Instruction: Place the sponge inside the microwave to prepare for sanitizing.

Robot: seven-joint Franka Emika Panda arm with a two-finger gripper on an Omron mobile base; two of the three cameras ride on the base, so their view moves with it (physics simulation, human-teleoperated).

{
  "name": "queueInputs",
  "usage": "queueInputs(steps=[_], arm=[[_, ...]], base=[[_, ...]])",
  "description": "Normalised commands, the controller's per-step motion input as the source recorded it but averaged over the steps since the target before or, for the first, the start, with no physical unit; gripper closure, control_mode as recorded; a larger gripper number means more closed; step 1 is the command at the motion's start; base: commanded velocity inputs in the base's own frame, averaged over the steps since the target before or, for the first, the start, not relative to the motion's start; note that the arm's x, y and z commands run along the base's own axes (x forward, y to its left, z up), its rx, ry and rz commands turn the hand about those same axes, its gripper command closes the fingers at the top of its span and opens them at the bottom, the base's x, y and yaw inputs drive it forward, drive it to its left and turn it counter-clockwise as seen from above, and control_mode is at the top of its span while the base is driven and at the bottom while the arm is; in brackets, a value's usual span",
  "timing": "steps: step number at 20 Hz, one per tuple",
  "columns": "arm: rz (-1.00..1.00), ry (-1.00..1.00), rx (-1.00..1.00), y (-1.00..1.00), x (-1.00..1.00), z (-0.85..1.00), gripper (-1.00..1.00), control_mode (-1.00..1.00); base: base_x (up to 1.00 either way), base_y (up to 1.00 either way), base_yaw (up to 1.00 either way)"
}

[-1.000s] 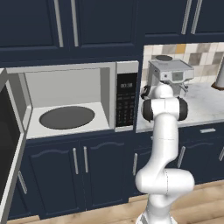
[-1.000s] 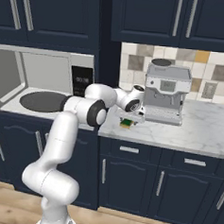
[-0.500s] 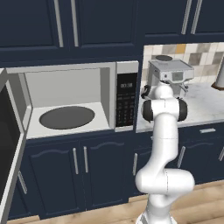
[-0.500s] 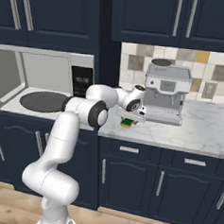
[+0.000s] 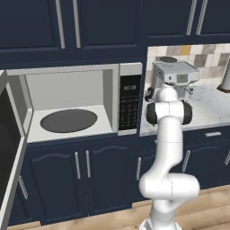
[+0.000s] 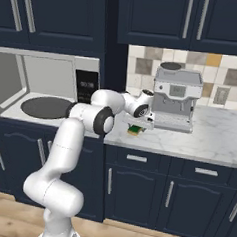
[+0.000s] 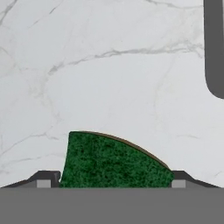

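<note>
Marble surface (image 7: 109,65) carries the sponge (image 7: 111,162), green side up, between the spread fingertips (image 7: 46,178) of the hand (image 6: 138,126), beside the espresso machine (image 6: 175,97).

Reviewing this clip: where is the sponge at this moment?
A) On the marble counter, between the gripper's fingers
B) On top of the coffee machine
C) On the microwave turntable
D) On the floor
A: the hand view shows the sponge lying on the marble counter between the gripper fingertips, while the microwave turntable is bare.

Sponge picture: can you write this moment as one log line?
phase: grasping | gripper: open, straddling sponge | sponge: on counter | microwave: door open
</note>
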Motion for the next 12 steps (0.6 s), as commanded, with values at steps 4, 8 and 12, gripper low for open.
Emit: queueInputs(steps=[4,8,12], arm=[[0.0,0.0,0.03,-0.04,-0.23,-0.04,1.0,-1.0],[0.0,0.0,0.07,-0.06,-0.38,0.14,1.0,-1.0],[0.0,0.0,0.1,-0.02,-0.41,0.4,1.0,-1.0]], base=[[0.0,0.0,0.0],[0.0,0.0,0.0],[0.0,0.0,0.0]])
